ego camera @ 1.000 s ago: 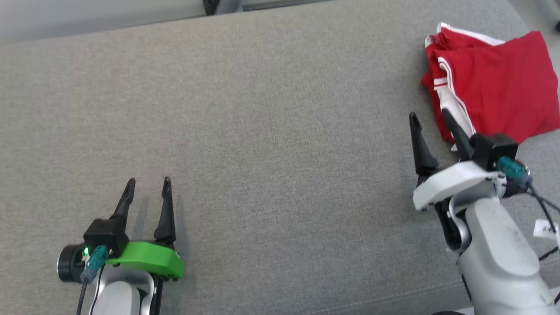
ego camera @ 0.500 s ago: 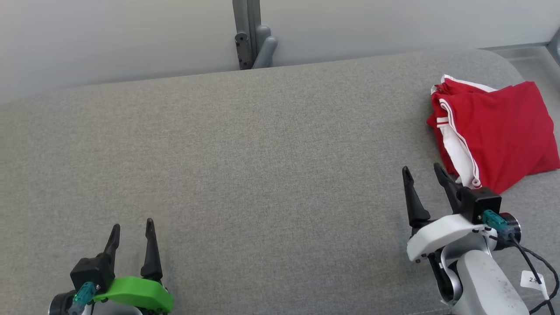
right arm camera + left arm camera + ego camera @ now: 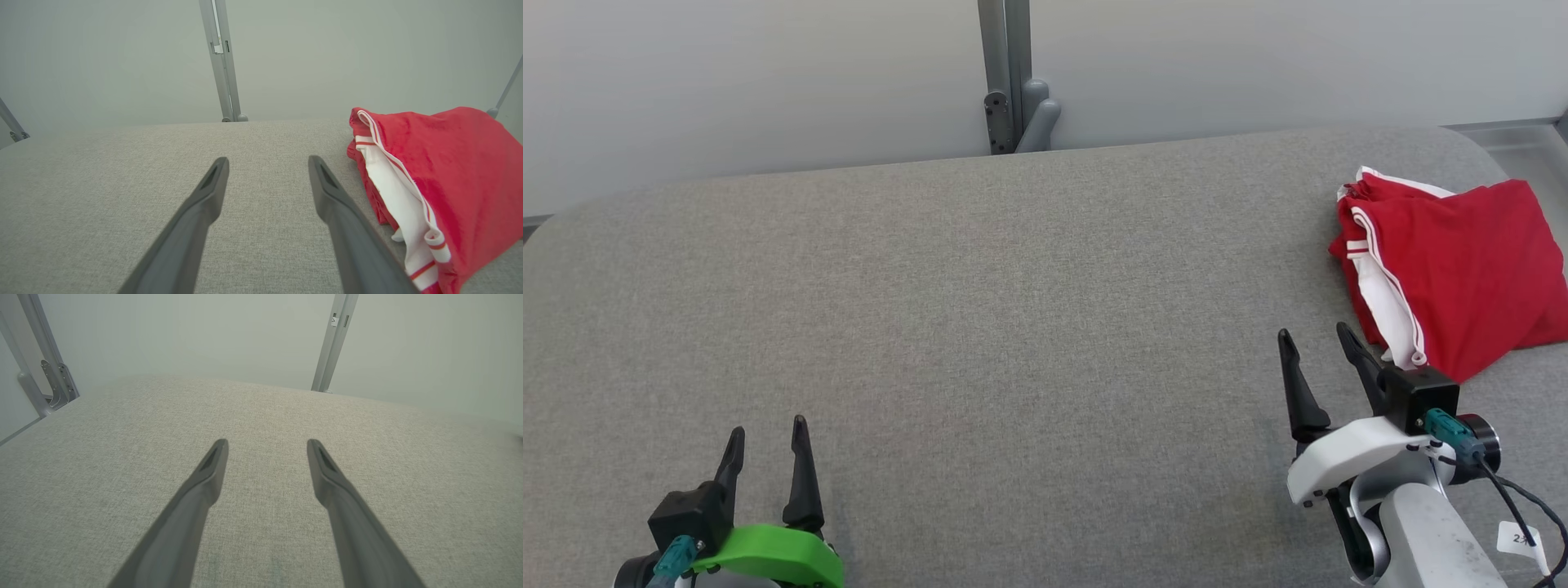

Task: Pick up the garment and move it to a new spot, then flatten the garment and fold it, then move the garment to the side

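While both arms rest near the front edge of the table, the left gripper has its jaws fully apart and holds nothing; grey fabric shows between the fingers. The right gripper also has its jaws wide apart and empty.

The garment (red, with a white striped band) lies as a loosely folded bundle at the table's far right. It sits close to the rounded corner and runs past the head view's right border. The right gripper's outer finger stands just beside the garment's near corner; contact cannot be confirmed.

A broad stretch of grey fabric lies between the two grippers and extends to the far edge. That edge meets a pale wall carrying a metal post.

The right wrist view brings the white band and its rolled hem up close, alongside the outer finger. The left wrist view adds a hinged bracket at the table's left corner.
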Controlling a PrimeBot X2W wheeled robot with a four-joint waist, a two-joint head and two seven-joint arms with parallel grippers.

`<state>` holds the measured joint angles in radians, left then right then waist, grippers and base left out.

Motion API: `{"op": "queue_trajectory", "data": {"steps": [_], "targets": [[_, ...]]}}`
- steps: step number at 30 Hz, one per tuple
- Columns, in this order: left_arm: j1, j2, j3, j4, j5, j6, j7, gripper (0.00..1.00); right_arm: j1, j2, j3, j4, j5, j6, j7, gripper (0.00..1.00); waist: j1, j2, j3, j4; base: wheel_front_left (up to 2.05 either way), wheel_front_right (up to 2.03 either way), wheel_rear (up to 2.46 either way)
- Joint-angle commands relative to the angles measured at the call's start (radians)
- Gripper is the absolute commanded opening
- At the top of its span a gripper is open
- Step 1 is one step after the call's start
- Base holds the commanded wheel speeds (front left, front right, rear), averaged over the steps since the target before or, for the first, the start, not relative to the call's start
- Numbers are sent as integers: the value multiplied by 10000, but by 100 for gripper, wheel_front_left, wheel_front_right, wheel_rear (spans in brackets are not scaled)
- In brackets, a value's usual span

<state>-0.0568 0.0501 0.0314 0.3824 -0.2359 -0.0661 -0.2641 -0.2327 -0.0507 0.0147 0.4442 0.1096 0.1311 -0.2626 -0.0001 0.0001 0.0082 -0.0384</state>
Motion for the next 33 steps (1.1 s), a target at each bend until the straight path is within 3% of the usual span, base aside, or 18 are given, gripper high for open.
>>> {"op": "queue_trajectory", "data": {"steps": [1, 26, 28, 33], "targets": [[114, 16, 33, -73, 74, -65, 8, 100, -6, -13, -13, -45, 27, -9, -22, 100, 1, -1, 13, 5, 0, 0, 0], [19, 15, 46, 84, 25, -221, 9, 100, -93, -15, 278, 449, 337, -9, -22, 100, 1, -1, 30, 49, 0, 0, 0], [26, 26, 79, 65, 28, -204, 10, 100, -136, -7, 308, 465, 350, -3, -22, 100, 1, -1, 48, -293, 0, 0, 0], [-41, 21, 21, 80, 64, -246, 9, 100, -143, -20, 298, 459, 389, -8, -22, 100, 1, -1, 74, -286, 0, 0, 0]]}}
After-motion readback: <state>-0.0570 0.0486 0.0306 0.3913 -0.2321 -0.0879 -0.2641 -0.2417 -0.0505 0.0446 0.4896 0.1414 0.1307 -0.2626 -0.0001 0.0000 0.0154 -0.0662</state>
